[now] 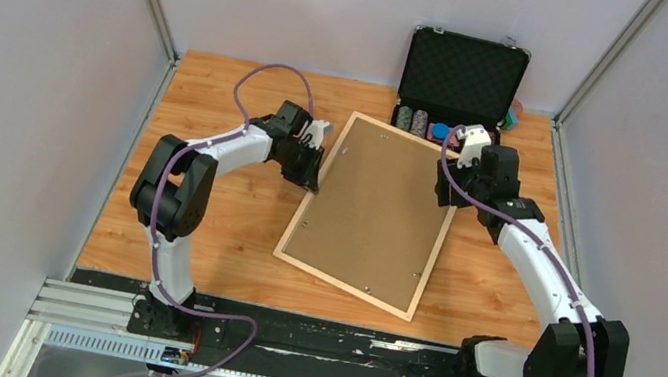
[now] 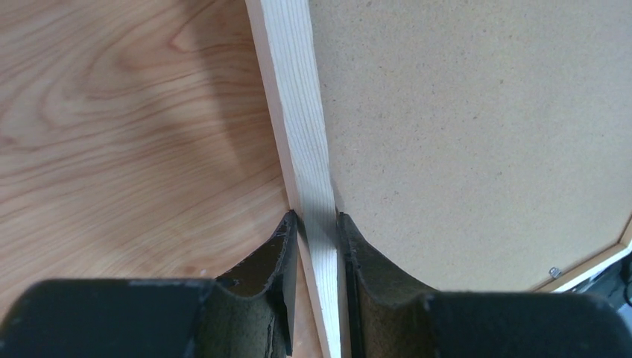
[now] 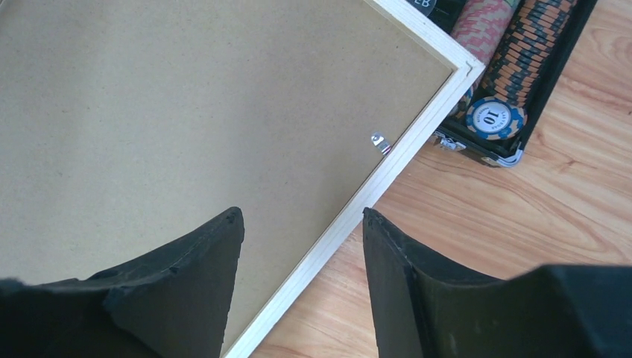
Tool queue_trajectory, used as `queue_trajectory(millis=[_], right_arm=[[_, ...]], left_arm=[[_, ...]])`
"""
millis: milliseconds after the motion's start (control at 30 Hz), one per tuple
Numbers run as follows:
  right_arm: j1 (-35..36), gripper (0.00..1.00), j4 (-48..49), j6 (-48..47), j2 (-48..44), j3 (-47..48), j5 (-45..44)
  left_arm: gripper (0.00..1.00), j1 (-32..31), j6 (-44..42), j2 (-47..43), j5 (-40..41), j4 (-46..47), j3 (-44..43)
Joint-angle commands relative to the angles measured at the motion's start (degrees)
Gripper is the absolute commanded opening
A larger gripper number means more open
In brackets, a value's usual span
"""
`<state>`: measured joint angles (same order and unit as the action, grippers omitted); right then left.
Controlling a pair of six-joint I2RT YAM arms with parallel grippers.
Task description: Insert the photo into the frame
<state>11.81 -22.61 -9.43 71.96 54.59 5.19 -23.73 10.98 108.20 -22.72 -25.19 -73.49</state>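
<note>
Pinching the frame [image 2: 298, 104] by its left rail with my left gripper [image 2: 317, 220] | right gripper [image 3: 302, 216] spread over the right rail | frame face-down on table [image 1: 204, 219], backing board [image 1: 376, 205] up | photo unseen | handling, judged: light, stiff, likely fragile pane beneath; hold wood rails, not board.

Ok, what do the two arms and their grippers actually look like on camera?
Both arms, left arm and right arm, have white links between bulky black joint housings. A purple cable runs along each. The left gripper and right gripper carry black curved fingers with rough matt faces. No markings visible.
</note>
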Motion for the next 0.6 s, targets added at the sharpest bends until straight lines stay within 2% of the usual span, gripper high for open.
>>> queue_trajectory(millis=[0, 167, 300, 433, 567], right_arm=[[-0.11, 0.60, 3.88, 2.39, 1.10, 1.87, 2.01], [-0.12, 0.60, 4.72, 2.99, 2.48, 2.73, 2.76], [-0.05, 0.60, 4.98, 3.55, 3.53, 3.36, 3.62], [-0.12, 0.60, 5.03, 3.95, 4.35, 3.51, 4.27], [-0.04, 0.60, 5.19, 4.07, 4.53, 2.91, 3.64]], left_arm=[[0.00, 1.12, -9.41, 0.38, -0.31, -8.32, -5.22], [0.00, 1.29, -15.89, 1.36, 0.96, -12.47, -8.31], [0.00, 1.31, -17.16, 2.89, 0.53, -14.19, -10.22], [0.00, 1.31, -14.71, 4.66, -0.22, -13.51, -10.63], [0.00, 1.40, -8.78, 4.82, -0.46, -10.99, -8.17]])
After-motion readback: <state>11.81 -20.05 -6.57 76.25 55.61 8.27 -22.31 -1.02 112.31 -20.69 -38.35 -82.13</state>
